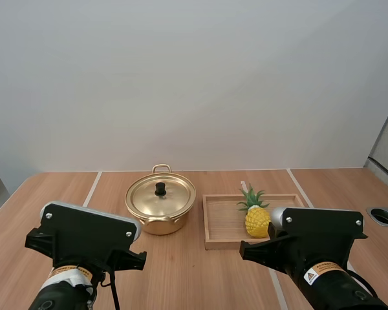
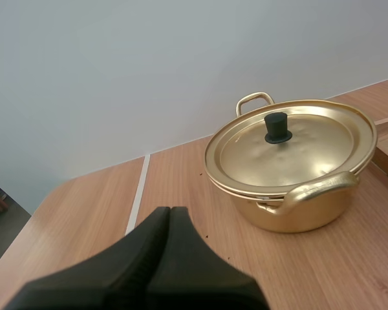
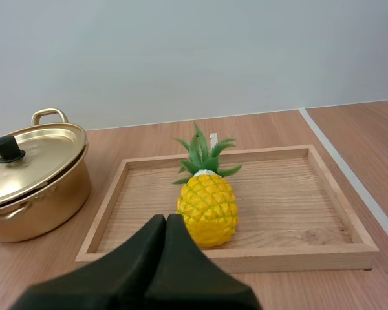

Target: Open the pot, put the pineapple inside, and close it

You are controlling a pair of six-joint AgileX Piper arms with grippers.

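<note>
Lidded gold pot (image 1: 160, 206) on the table (image 1: 200, 271), pineapple (image 3: 207, 201) lying in wooden tray (image 3: 323, 248) beside it, left gripper (image 2: 169, 211) and right gripper (image 3: 165, 219) both pressed together, empty

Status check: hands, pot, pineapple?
Left hand, right hand shut, empty. Lid on pot. Pineapple lying in wooden tray. Nothing blocking pot.
</note>
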